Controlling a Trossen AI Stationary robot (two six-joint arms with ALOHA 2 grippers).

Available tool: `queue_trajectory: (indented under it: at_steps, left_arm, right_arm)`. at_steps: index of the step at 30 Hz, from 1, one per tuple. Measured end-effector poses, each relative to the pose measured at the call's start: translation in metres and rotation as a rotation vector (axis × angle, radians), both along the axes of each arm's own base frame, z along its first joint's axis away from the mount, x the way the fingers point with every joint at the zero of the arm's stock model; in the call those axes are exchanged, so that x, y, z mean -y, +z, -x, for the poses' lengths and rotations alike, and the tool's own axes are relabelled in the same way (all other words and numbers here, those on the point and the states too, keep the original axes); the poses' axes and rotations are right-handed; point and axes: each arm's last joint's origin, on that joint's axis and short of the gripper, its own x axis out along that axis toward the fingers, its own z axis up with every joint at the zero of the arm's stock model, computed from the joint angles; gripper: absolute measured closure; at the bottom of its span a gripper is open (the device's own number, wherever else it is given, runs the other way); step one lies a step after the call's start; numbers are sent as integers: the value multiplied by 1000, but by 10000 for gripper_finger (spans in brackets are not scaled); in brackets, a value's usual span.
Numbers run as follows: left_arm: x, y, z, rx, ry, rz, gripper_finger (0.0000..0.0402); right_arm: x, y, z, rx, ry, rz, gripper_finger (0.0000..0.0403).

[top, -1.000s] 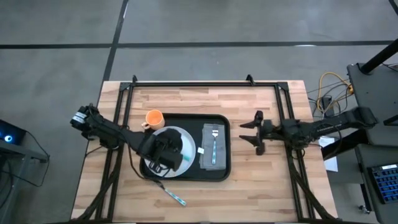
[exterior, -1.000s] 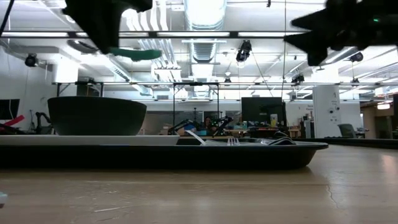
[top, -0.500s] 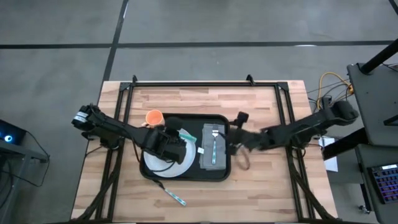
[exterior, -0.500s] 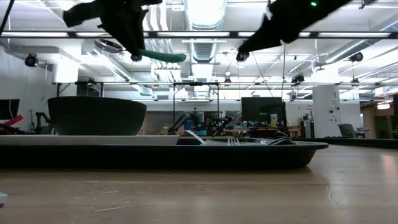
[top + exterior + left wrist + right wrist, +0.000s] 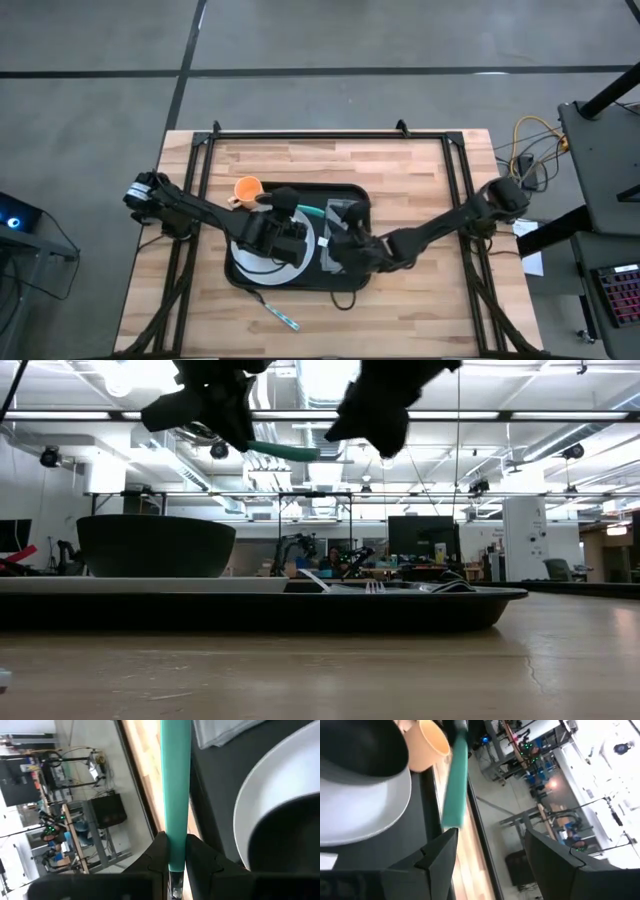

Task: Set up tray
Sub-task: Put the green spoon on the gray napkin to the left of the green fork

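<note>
Plate (image 5: 262, 262) and napkin (image 5: 336, 240) on tray (image 5: 345, 283); cup (image 5: 248, 189) beside it.

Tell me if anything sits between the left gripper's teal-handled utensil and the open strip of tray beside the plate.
Nothing visible blocks it. The left gripper holds the teal-handled utensil above the tray, between the white plate and the grey napkin. The right gripper, jaws open, hovers high over the napkin and crowds that strip.

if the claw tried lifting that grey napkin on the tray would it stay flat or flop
Probably flop: the grey napkin looks like folded cloth lying limp on the tray, so its free end would likely droop. It also looks light, and the fork lying on it could slide off.
</note>
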Motion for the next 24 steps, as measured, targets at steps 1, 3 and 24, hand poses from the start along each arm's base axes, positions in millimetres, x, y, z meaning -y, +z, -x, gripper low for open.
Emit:
queue_trajectory:
  at_steps: [1, 3, 24]
  left_arm:
    - [0, 0, 0, 8, 1, -5, 377]
    - [0, 2, -1, 16, 4, -16, 377]
    - [5, 7, -16, 129, -62, 0, 377]
  right_arm:
    - [-1, 0, -3, -3, -1, 8, 183]
    - [-3, -4, -8, -27, 1, 28, 183]
    - [8, -8, -15, 5, -25, -23, 184]
